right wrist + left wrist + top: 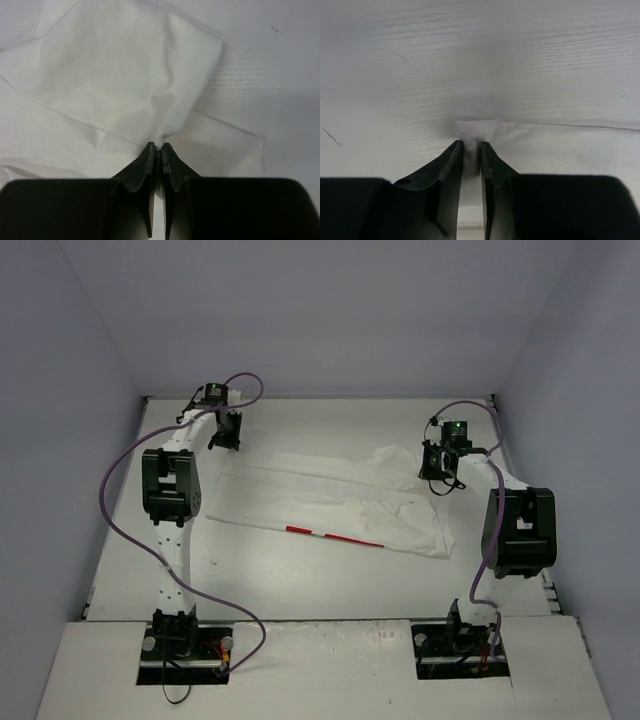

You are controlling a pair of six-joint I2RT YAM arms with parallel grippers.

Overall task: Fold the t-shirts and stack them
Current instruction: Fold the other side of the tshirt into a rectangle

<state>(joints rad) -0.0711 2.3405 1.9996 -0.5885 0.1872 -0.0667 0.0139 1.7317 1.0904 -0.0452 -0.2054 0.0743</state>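
Note:
A white t-shirt (330, 505) lies spread and partly folded across the middle of the table, with a thin red strip of its print (335, 537) showing along the near edge. My left gripper (228, 435) is at the shirt's far left corner. In the left wrist view, that gripper (471, 146) is shut on a small tuck of the cloth (530, 145). My right gripper (438, 475) is at the shirt's far right end. In the right wrist view, it (156, 146) pinches a gathered fold of the t-shirt (115, 75), jaws almost touching.
The white table (300, 585) is boxed in by pale walls on the left, right and back. Purple cables (120, 510) loop off both arms. The arm bases sit at the near edge, and the right arm's elbow (520, 530) hangs beside the shirt's right end.

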